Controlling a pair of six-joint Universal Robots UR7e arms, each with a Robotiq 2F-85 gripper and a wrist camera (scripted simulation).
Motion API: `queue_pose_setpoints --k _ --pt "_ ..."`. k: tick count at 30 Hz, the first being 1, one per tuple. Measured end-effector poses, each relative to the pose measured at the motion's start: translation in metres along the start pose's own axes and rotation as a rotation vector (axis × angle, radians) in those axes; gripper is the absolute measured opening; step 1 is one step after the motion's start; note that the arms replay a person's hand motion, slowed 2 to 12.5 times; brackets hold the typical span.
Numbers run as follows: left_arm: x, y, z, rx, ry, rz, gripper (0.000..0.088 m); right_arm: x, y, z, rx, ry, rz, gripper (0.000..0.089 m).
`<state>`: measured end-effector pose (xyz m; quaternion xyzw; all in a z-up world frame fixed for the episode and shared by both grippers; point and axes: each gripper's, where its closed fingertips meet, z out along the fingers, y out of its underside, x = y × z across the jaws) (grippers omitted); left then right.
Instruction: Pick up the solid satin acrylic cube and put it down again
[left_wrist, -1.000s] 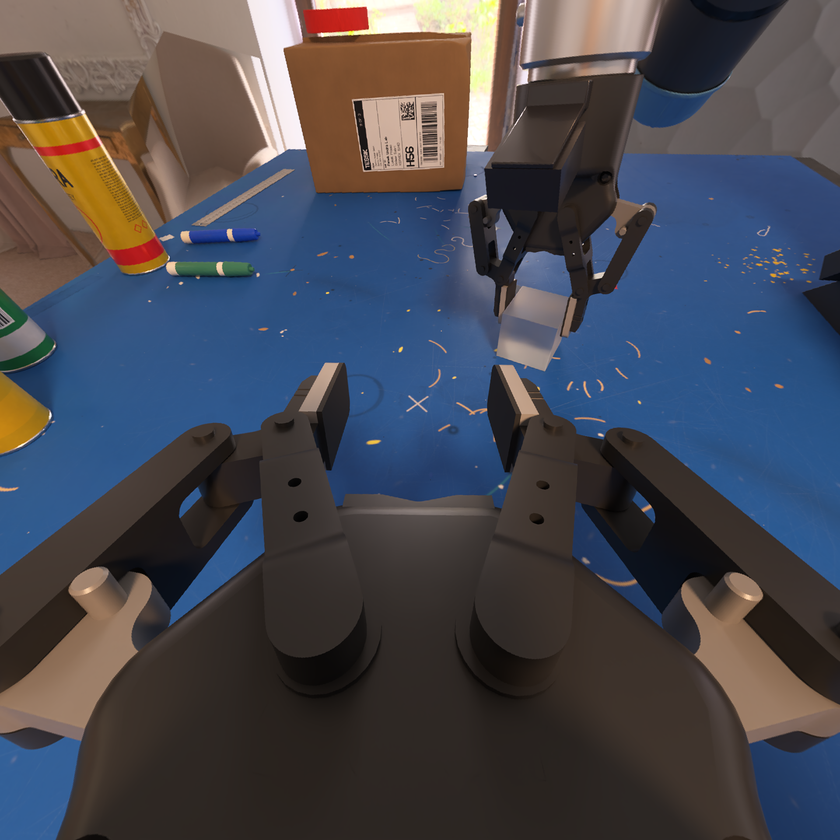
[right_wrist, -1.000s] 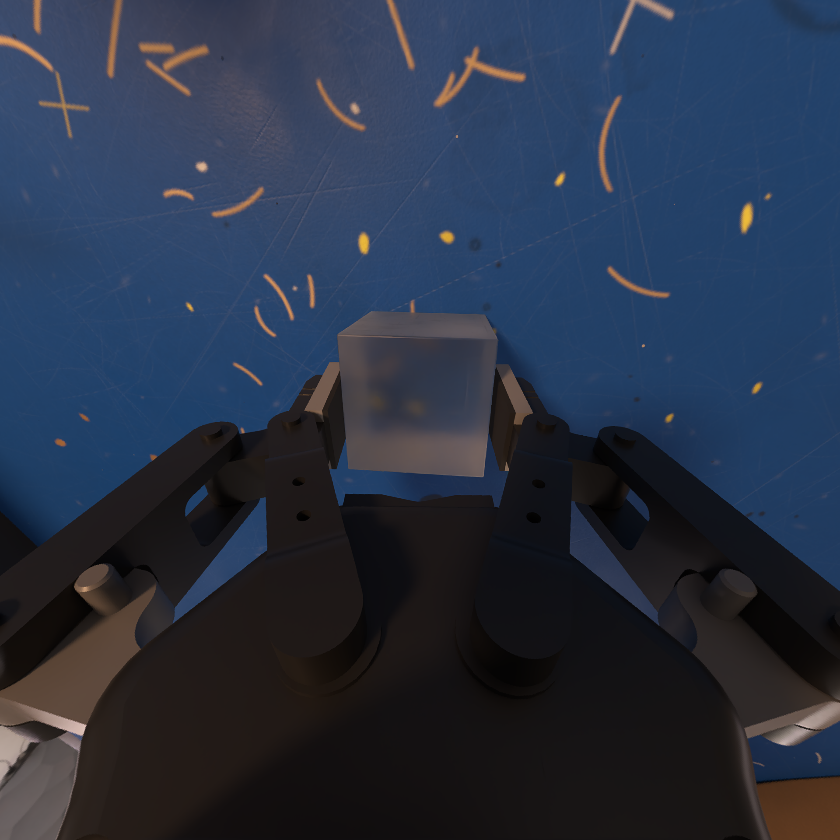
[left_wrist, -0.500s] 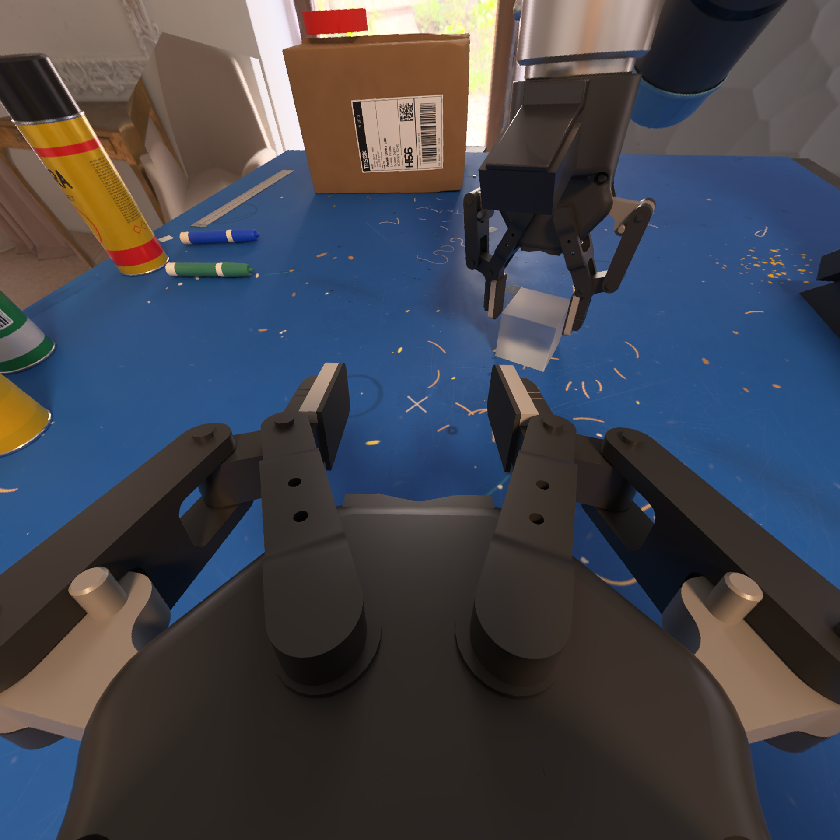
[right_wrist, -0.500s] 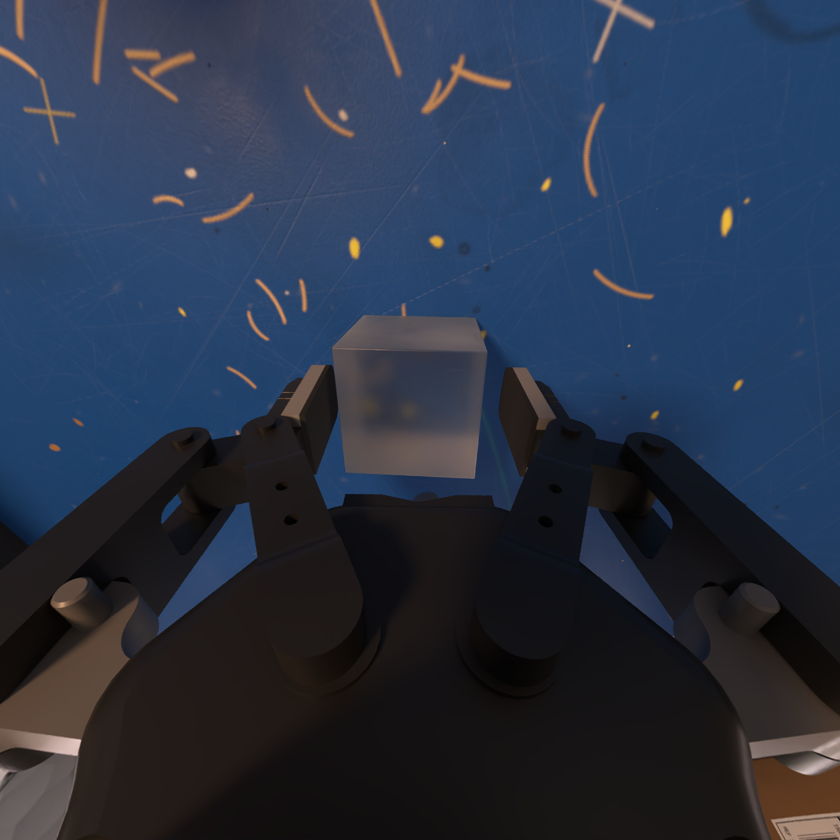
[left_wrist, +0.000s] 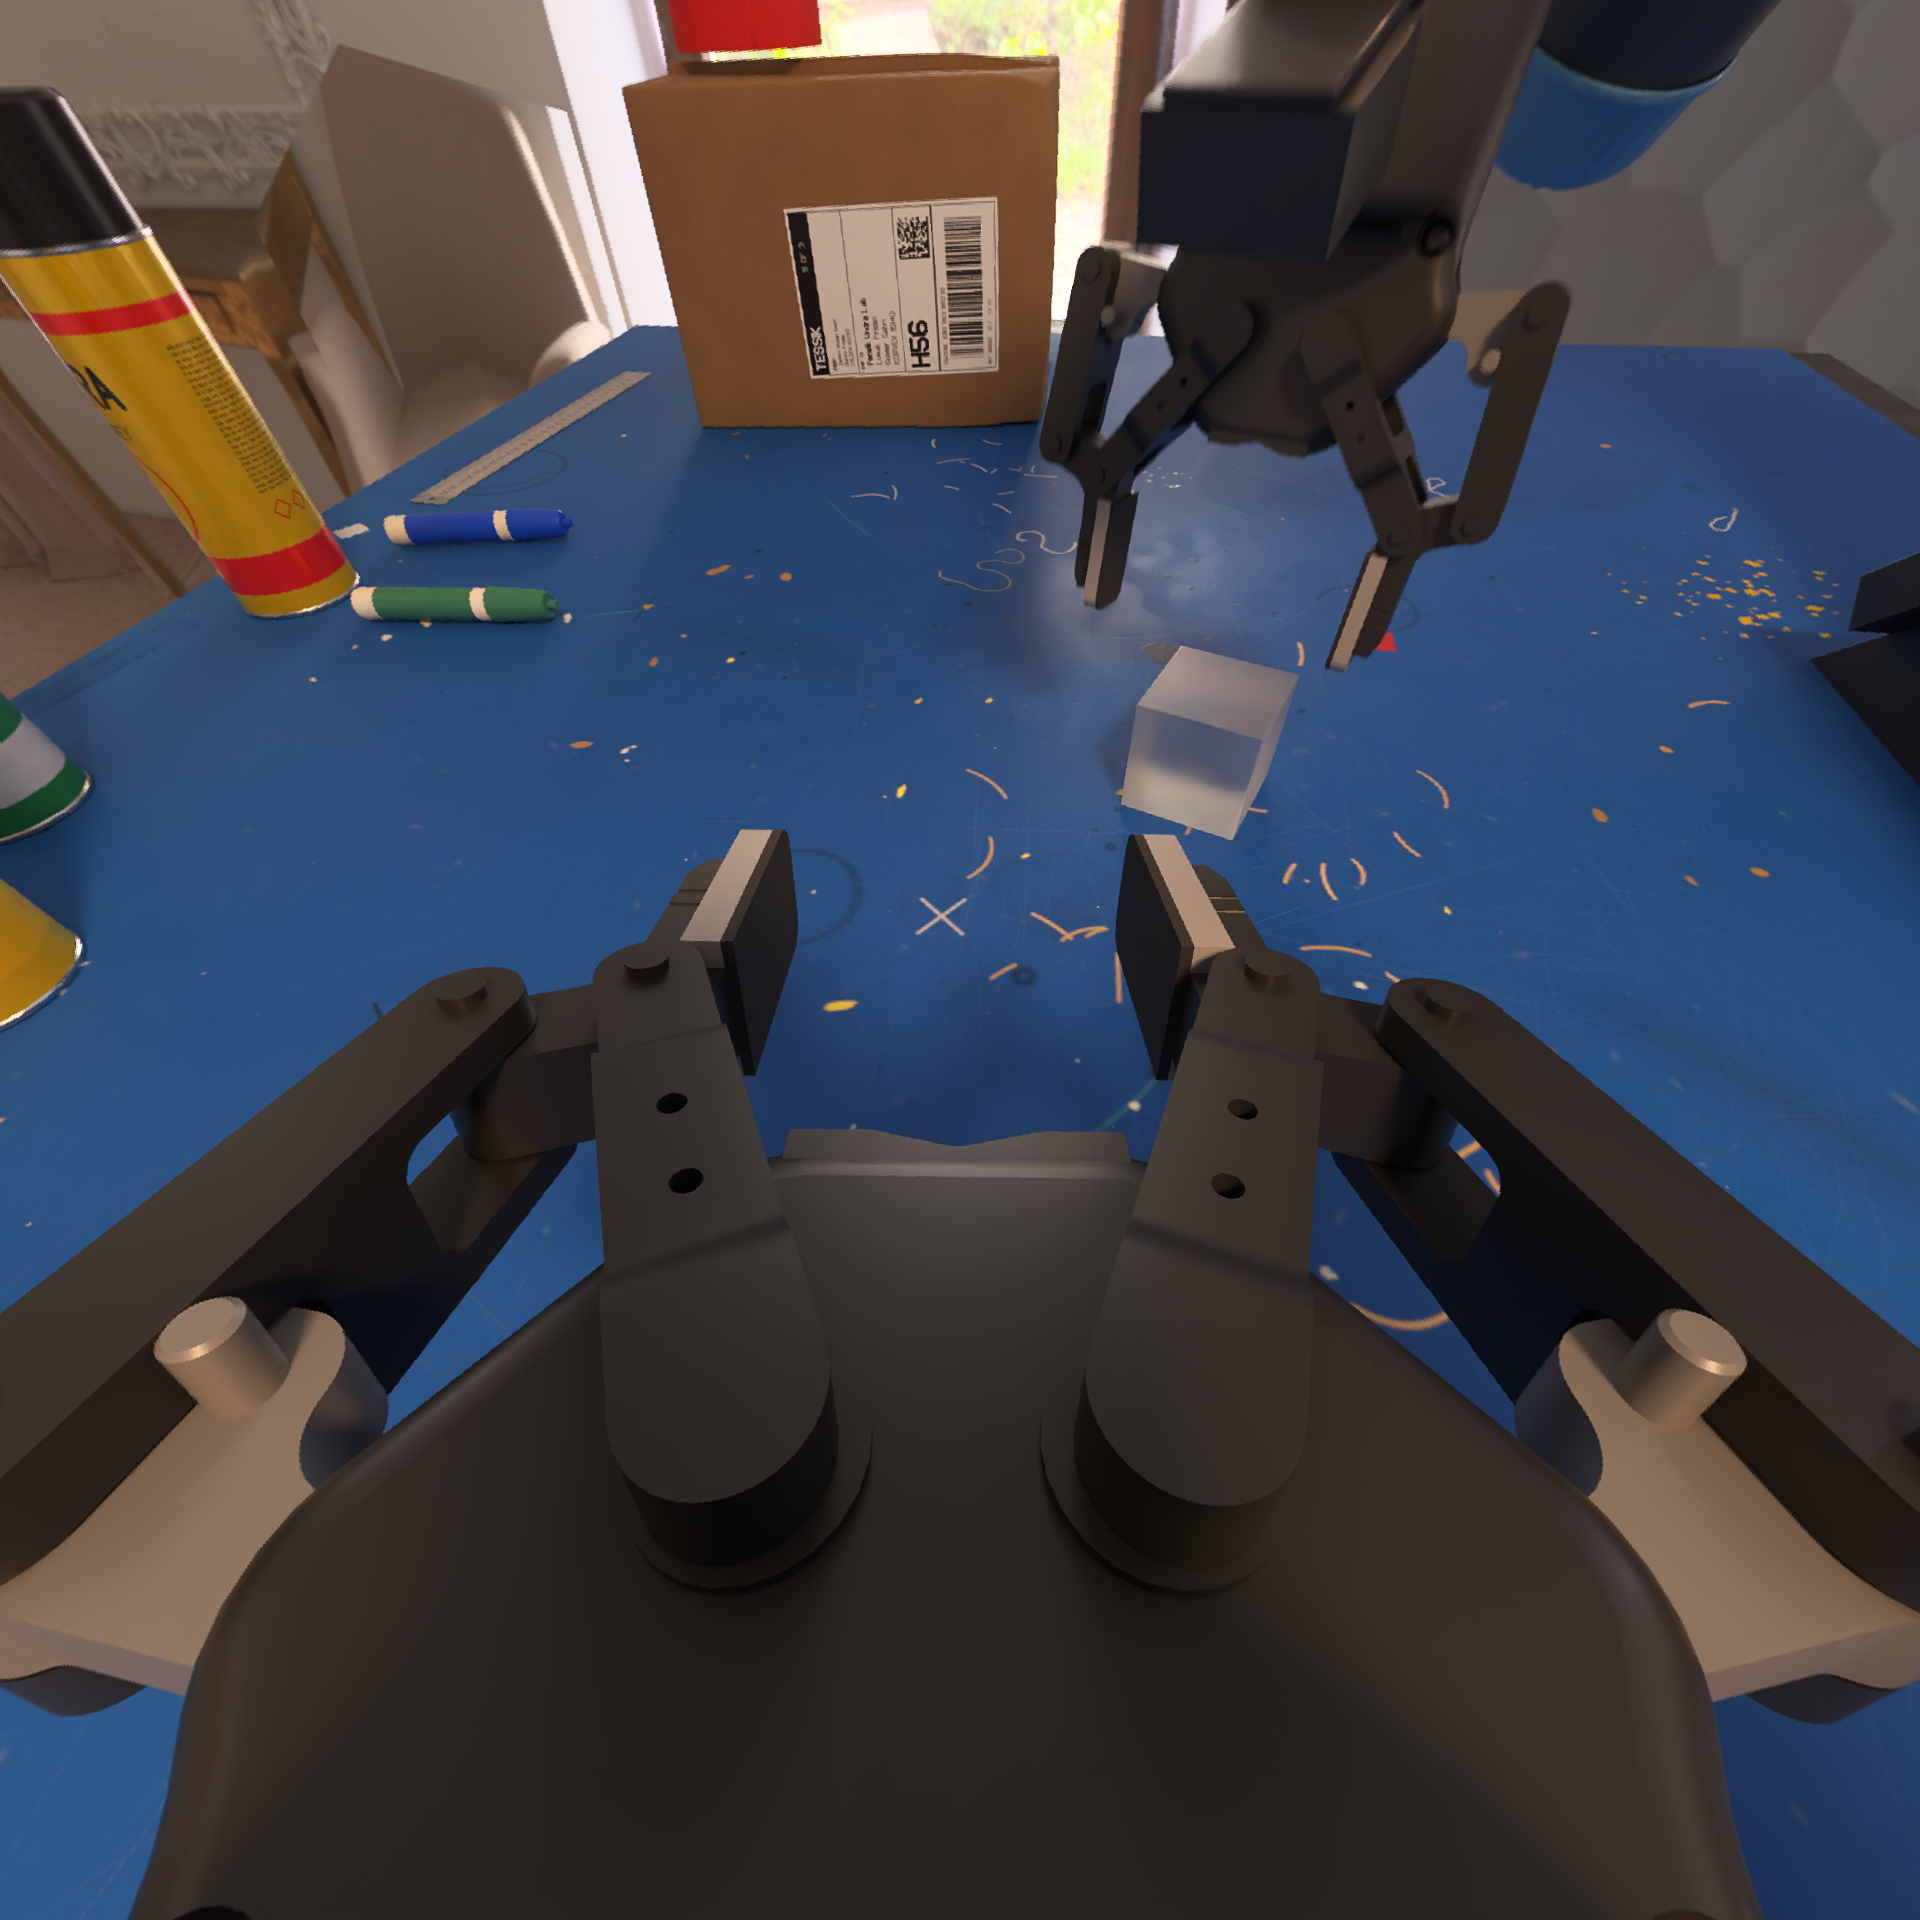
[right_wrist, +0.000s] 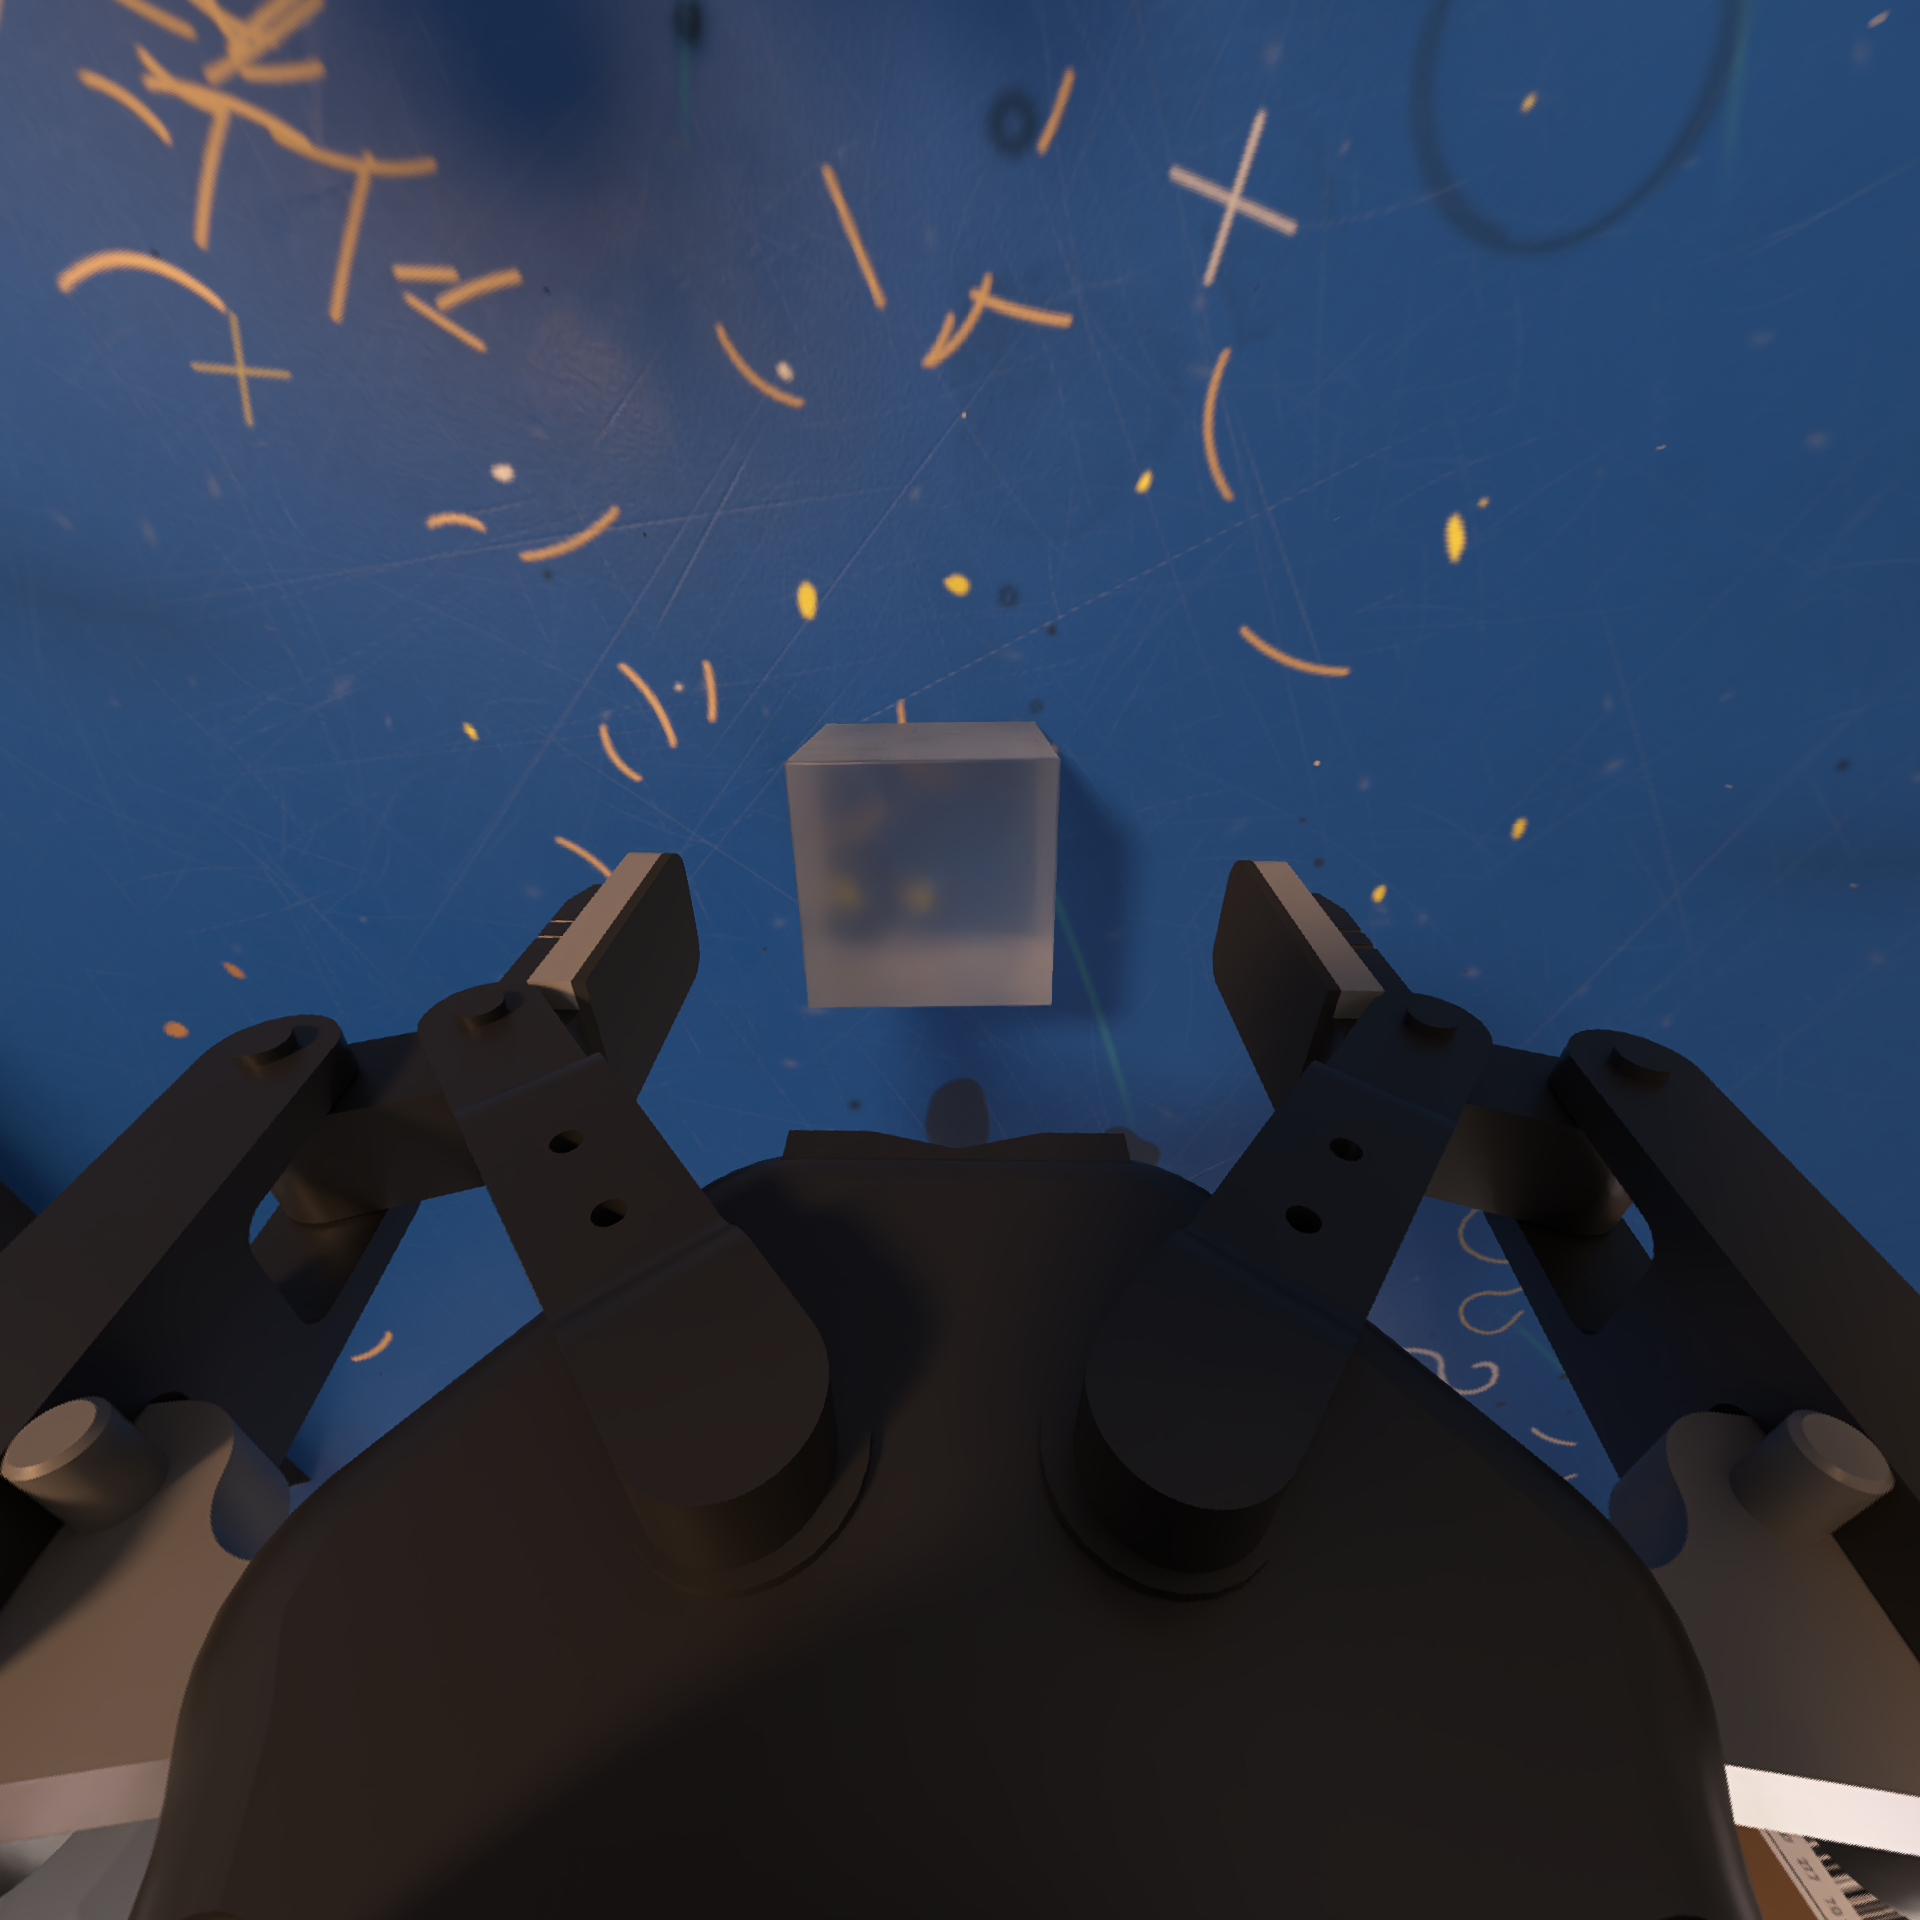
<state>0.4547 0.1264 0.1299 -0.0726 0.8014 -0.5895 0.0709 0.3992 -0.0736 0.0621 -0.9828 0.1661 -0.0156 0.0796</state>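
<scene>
A frosted translucent acrylic cube (left_wrist: 1205, 750) rests on the blue table (left_wrist: 623, 790). In the right wrist view the cube (right_wrist: 925, 864) lies free below and between the spread fingers. My right gripper (right_wrist: 954, 914) is open wide and empty, raised above the cube; it also shows in the left wrist view (left_wrist: 1231, 623) just behind and above the cube. My left gripper (left_wrist: 954, 883) is open and empty, low over the table, with the cube just beyond its right fingertip (left_wrist: 1169, 883).
A cardboard box (left_wrist: 847, 239) with a label stands at the back. A yellow spray can (left_wrist: 156, 364), a blue marker (left_wrist: 478, 526), a green marker (left_wrist: 452, 603) and a steel ruler (left_wrist: 530, 436) lie at the left. Another can (left_wrist: 31, 779) is at the left edge.
My right gripper has let go of the cube, opened wide and risen away from it. The cube stays on the table. My left gripper has moved slightly.
</scene>
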Motion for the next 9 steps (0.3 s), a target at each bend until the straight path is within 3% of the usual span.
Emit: queue_pose_setpoints --k 9 --pt "0.005 0.006 0.006 -0.030 0.032 0.012 0.0571 -0.009 -0.005 -0.041 0.237 0.086 0.036 0.0854"
